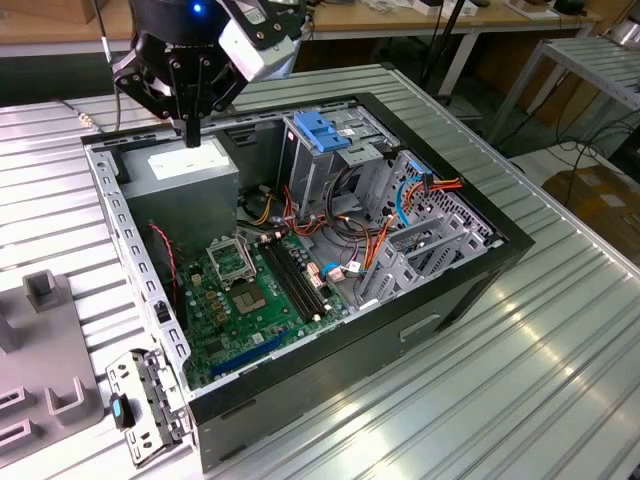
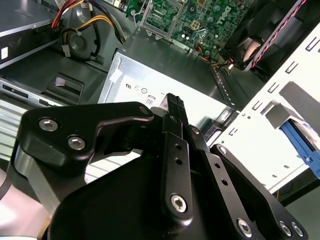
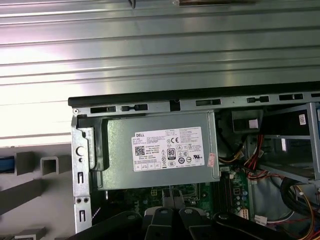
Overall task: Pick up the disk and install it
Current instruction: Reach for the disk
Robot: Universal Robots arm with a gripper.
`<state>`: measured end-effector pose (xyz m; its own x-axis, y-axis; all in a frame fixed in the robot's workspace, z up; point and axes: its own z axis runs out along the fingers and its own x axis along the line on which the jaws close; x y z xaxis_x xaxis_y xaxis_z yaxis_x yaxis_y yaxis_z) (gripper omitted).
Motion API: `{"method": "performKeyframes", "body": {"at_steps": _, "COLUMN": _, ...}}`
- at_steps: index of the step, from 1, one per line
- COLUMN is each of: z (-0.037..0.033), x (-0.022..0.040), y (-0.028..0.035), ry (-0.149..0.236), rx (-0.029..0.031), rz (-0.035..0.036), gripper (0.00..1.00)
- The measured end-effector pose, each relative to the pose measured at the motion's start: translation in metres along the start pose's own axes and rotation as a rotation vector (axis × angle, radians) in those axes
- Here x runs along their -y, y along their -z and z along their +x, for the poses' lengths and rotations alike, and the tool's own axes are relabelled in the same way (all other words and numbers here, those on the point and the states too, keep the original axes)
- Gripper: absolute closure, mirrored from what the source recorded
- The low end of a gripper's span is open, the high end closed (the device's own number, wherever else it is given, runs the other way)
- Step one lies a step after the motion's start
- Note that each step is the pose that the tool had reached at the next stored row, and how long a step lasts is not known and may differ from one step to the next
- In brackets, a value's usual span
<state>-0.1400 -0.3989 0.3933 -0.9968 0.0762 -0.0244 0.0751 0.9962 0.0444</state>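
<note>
Found the black gripper (image 1: 192,138) with its fingers pressed together, nothing pinched between them, hanging just above the grey metal power-supply box (image 1: 165,180) in a corner of the open black desktop computer case (image 1: 470,285). Saw that box's white sticker (image 3: 169,149) near the finger pads in the first wrist view. Made out the green motherboard (image 1: 245,290) beside the box and a light-blue plastic latch (image 1: 322,130) atop the metal drive cage (image 1: 310,185). Spotted the disk (image 2: 302,142), or what seemed its blue plastic edge, beyond the slotted silver case wall (image 2: 260,120) in the second wrist view; could not tell more of it. Noted the case lying on a ribbed silver metal table (image 1: 520,400), grey fixture blocks (image 1: 40,290) on it toward the exterior view's left, and wooden workbenches (image 1: 400,15) in the room behind.
</note>
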Motion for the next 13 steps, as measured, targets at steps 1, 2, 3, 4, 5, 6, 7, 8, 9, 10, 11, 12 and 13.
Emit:
{"method": "performKeyframes", "body": {"at_steps": 1, "z": 0.0006, "x": 0.0, "y": 0.0, "ry": 0.0, "rx": 0.0, "rz": 0.0, "gripper": 0.89}}
{"method": "performKeyframes", "body": {"at_steps": 2, "z": 0.0014, "x": 0.0001, "y": 0.0001, "ry": 0.0, "rx": 0.0, "rz": 0.0, "gripper": 0.89}}
{"method": "performKeyframes", "body": {"at_steps": 3, "z": 0.002, "x": 0.0001, "y": 0.0001, "ry": 0.0, "rx": 0.0, "rz": 0.0, "gripper": 0.89}}
{"method": "performKeyframes", "body": {"at_steps": 4, "z": 0.0027, "x": 0.0002, "y": 0.0001, "ry": 0.0, "rx": 0.0, "rz": 0.0, "gripper": 0.89}}
{"method": "performKeyframes", "body": {"at_steps": 5, "z": 0.0031, "x": 0.0002, "y": 0.0001, "ry": 0.0, "rx": 0.0, "rz": 0.0, "gripper": 0.89}}
{"method": "performKeyframes", "body": {"at_steps": 6, "z": 0.0035, "x": 0.0003, "y": 0.0001, "ry": 0.0, "rx": 0.0, "rz": 0.0, "gripper": 0.89}}
{"method": "performKeyframes", "body": {"at_steps": 7, "z": 0.0039, "x": 0.0003, "y": 0.0001, "ry": 0.0, "rx": 0.0, "rz": 0.0, "gripper": 0.89}}
{"method": "performKeyframes", "body": {"at_steps": 8, "z": 0.0042, "x": 0.0003, "y": 0.0001, "ry": 0.0, "rx": 0.0, "rz": 0.0, "gripper": 0.89}}
{"method": "performKeyframes", "body": {"at_steps": 9, "z": 0.0049, "x": 0.0004, "y": 0.0001, "ry": 0.0, "rx": 0.0, "rz": 0.0, "gripper": 0.89}}
{"method": "performKeyframes", "body": {"at_steps": 10, "z": 0.0056, "x": 0.0004, "y": 0.0001, "ry": 0.0, "rx": 0.0, "rz": 0.0, "gripper": 0.89}}
{"method": "performKeyframes", "body": {"at_steps": 11, "z": 0.0062, "x": 0.0005, "y": 0.0002, "ry": 0.0, "rx": 0.0, "rz": 0.0, "gripper": 0.89}}
{"method": "performKeyframes", "body": {"at_steps": 12, "z": 0.0066, "x": 0.0005, "y": 0.0002, "ry": 0.0, "rx": 0.0, "rz": -0.0001, "gripper": 0.89}}
{"method": "performKeyframes", "body": {"at_steps": 13, "z": 0.0069, "x": 0.0005, "y": 0.0002, "ry": 0.0, "rx": 0.0, "rz": 0.0, "gripper": 0.89}}
